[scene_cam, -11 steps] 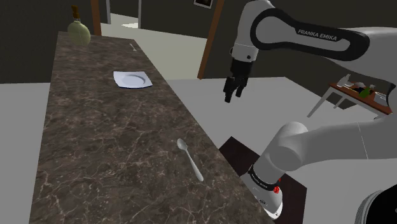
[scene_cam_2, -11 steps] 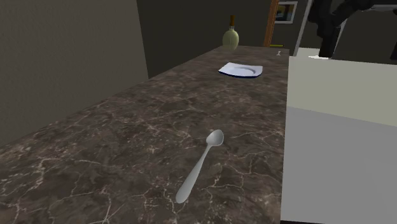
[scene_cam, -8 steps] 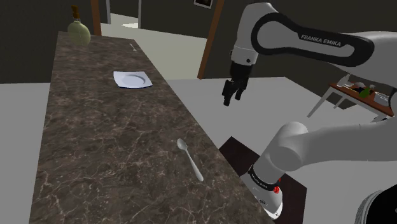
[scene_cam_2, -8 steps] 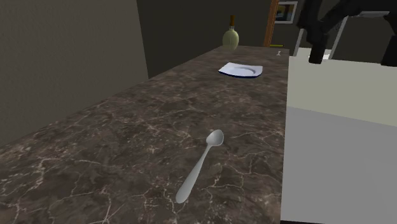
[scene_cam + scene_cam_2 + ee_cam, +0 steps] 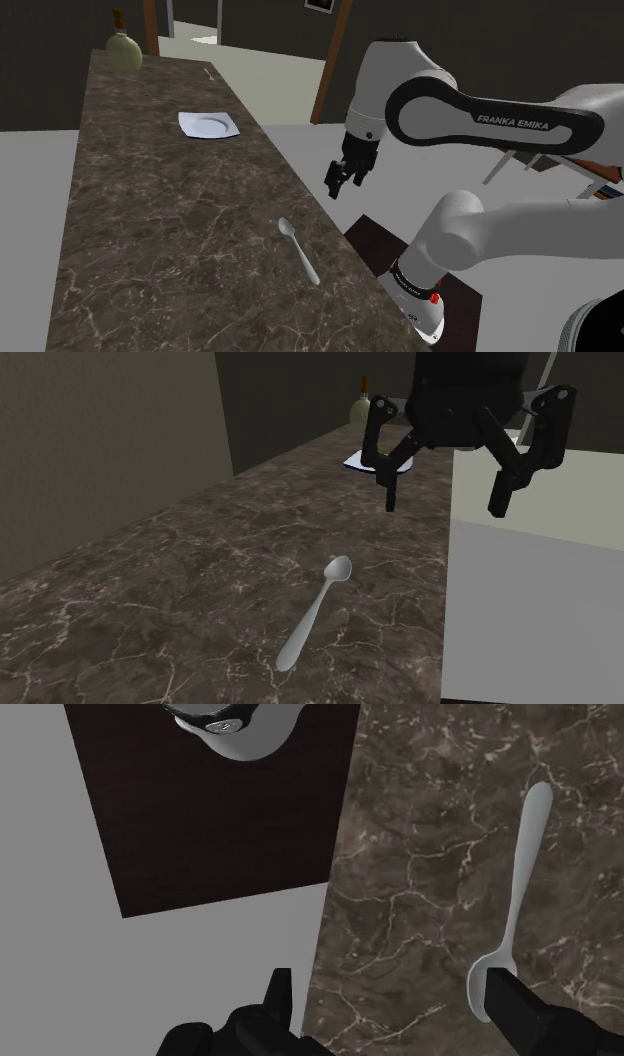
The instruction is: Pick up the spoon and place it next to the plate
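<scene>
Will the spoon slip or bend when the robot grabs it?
The spoon looks smooth and shiny, so it may slip. Its thin handle lies flat on the countertop, so pinching it is probably tricky. It looks stiff, unlikely to bend.

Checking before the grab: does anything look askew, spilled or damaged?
Nothing stands out. The spoon lies flat on the counter near its edge, the plate sits flat, and the bottle stands upright.
</scene>
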